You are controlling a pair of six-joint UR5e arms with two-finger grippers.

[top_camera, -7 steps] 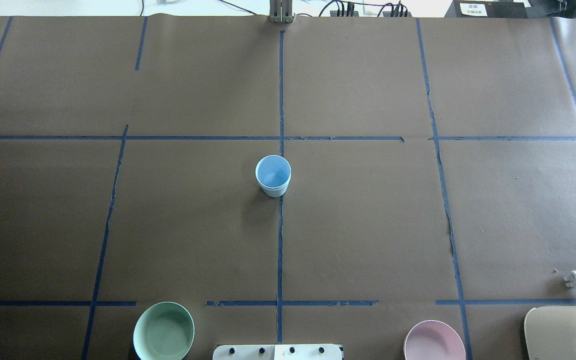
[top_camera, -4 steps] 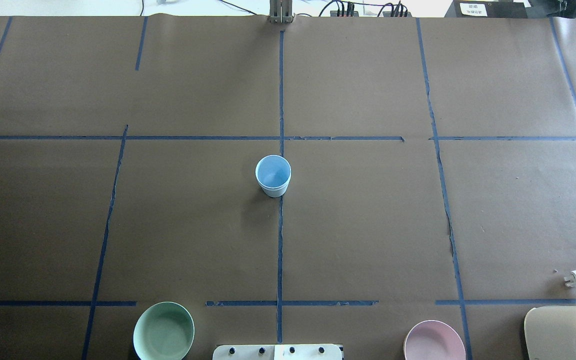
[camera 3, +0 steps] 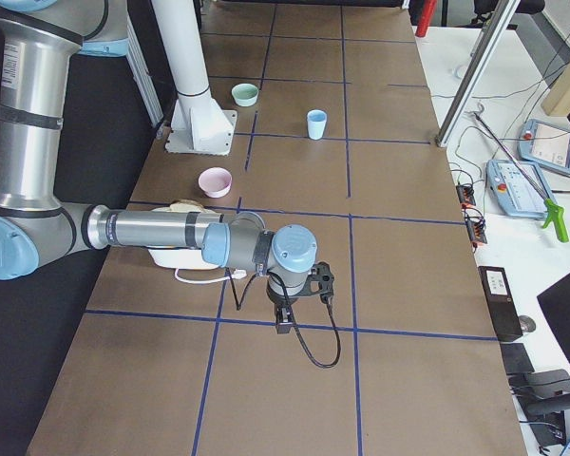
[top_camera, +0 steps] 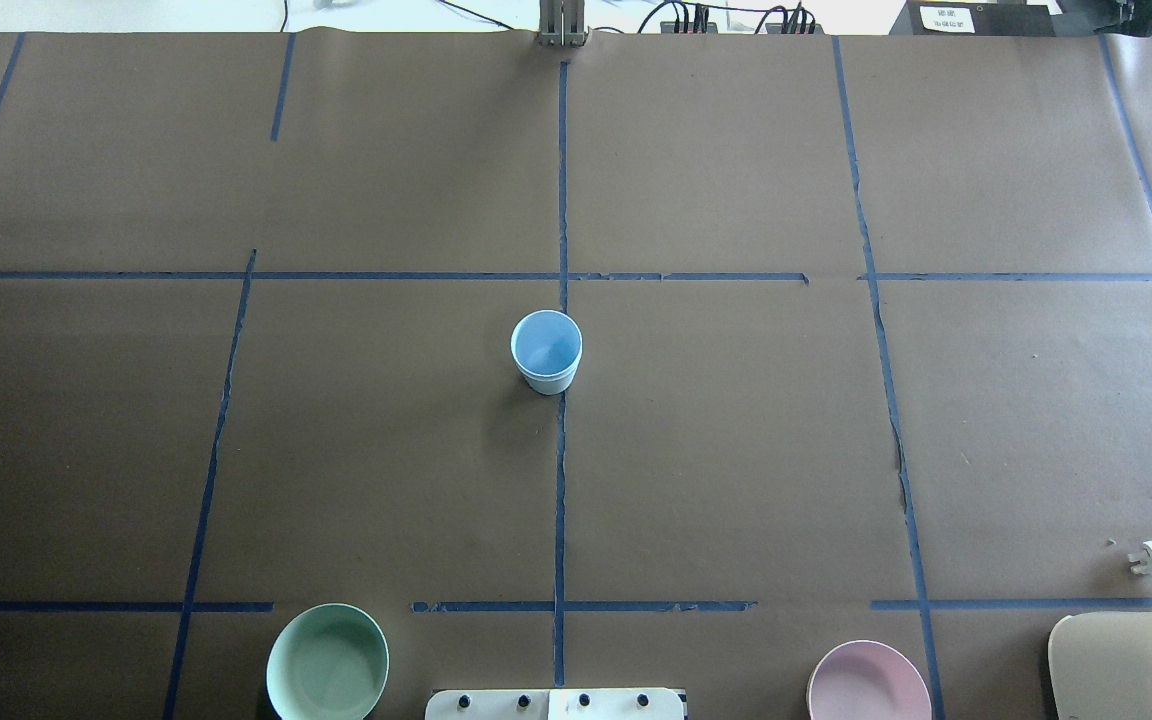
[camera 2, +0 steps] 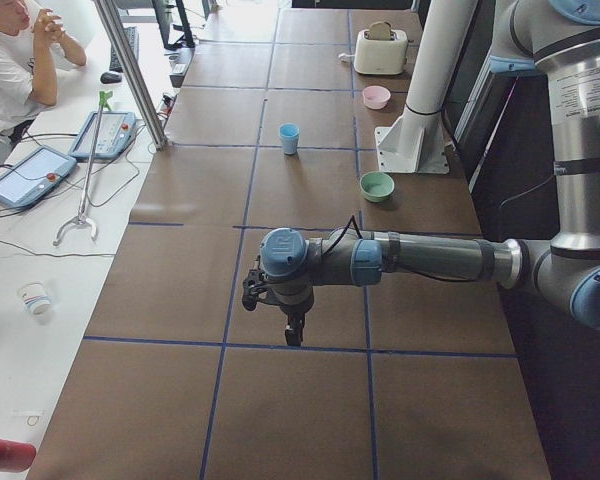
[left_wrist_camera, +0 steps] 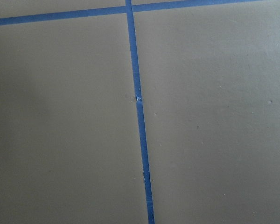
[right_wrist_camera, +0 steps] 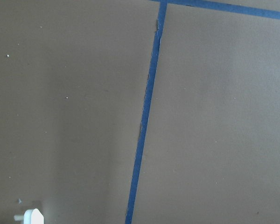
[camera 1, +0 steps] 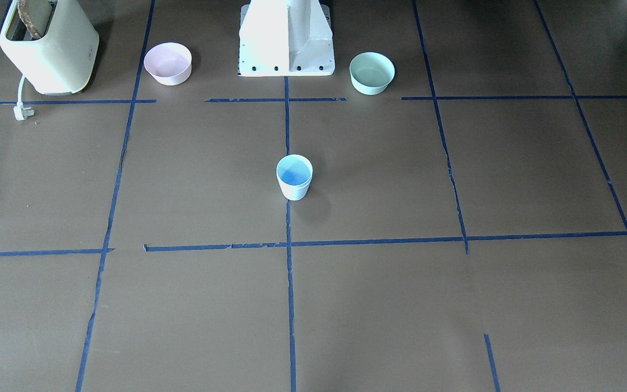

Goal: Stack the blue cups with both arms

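Starting at the robot's left, the grey tubular left arm (camera 2: 420,260) stretches low over the brown-papered table (top_camera: 736,450) at that end. Its black two-finger left gripper (camera 2: 293,335) points down at a blue tape line (left_wrist_camera: 139,121), but only the side camera shows it, so whether it is wide or narrow cannot be told. Further in, a wide mint-green bowl (top_camera: 327,662) sits near the robot's base. At the table's centre the pale-blue tapered plastic blue cups (top_camera: 546,352) stand upright on the middle tape line, showing one outline with a second rim line just below the top. They look nested, so the stack seems made. Past a wide pink bowl (top_camera: 868,685), the right arm (camera 3: 152,228) reaches over a cream toaster (top_camera: 1126,665), and how far the right gripper (camera 3: 283,318) is spread cannot be told either. Probably what remains is retreat: each arm should lift first, then fold home along its own side, clear of the light stack and the white plug (top_camera: 1151,556).
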